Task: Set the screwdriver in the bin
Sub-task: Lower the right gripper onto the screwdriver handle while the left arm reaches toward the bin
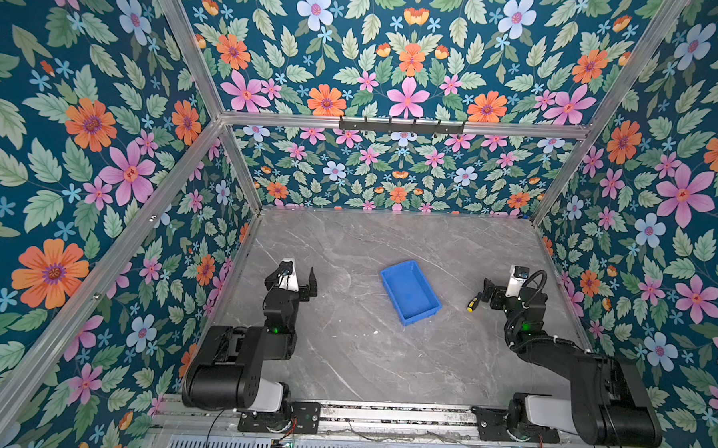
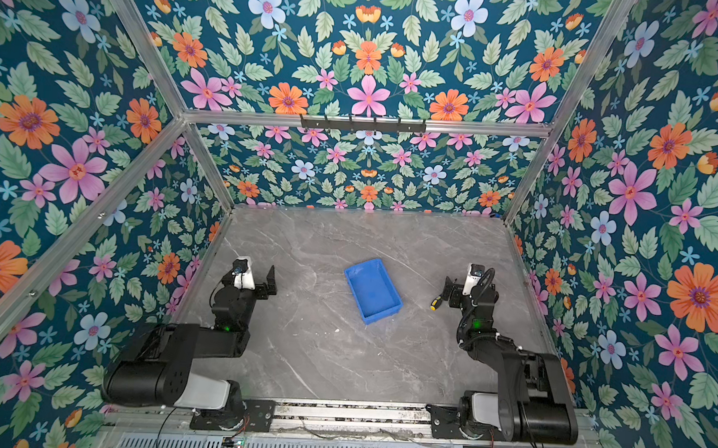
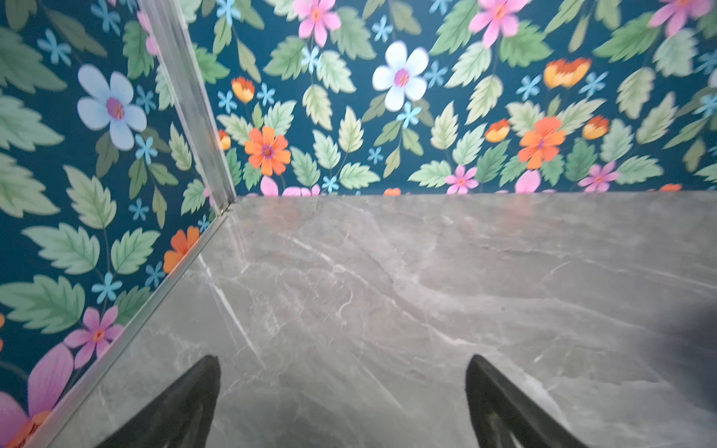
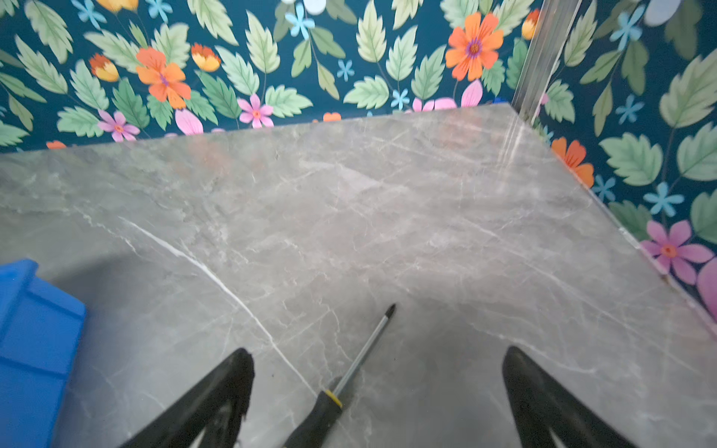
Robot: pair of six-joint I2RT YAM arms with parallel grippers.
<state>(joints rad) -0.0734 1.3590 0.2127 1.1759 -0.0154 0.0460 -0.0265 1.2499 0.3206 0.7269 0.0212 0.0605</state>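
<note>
marble tabletop (image 4: 388,213), right fingers (image 4: 217,395) astride screwdriver (image 4: 351,370)

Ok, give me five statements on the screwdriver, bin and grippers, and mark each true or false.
1. The screwdriver lies in the bin. False: it lies on the table, apart from the bin.
2. The bin is empty. True.
3. The right gripper is open, with the screwdriver between its fingers but not gripped. True.
4. The left gripper holds the bin. False: it is open, with only bare table between its fingers.
5. The screwdriver's handle is red. False: it is yellow and black.
</note>
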